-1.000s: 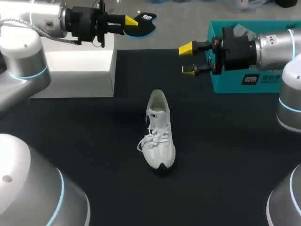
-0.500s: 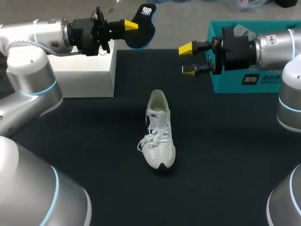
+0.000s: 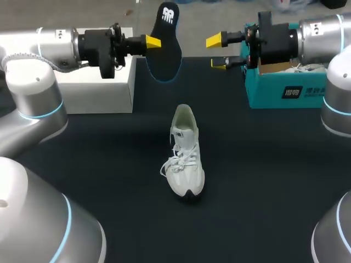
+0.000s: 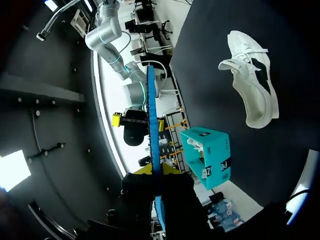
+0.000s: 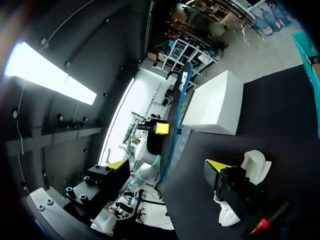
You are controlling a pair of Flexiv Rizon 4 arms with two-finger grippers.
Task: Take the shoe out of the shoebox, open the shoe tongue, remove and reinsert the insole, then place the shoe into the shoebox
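The black table cover (image 3: 263, 181) was seen as a matt, cloth-like surface without shine. The white low sneaker (image 3: 185, 159) was made of soft woven cloth, with cord laces and a darker, smooth toe tip. The thin black insole with a blue edge (image 3: 167, 49) looked like matt foam. The teal shoebox (image 3: 285, 90) was taken for smooth cardboard, and the white block (image 3: 93, 82) was evenly matt. The silver-grey arm shells (image 3: 33, 82) were smooth and slightly glossy. The yellow fingertips (image 3: 153, 41) appeared to be matt plastic.
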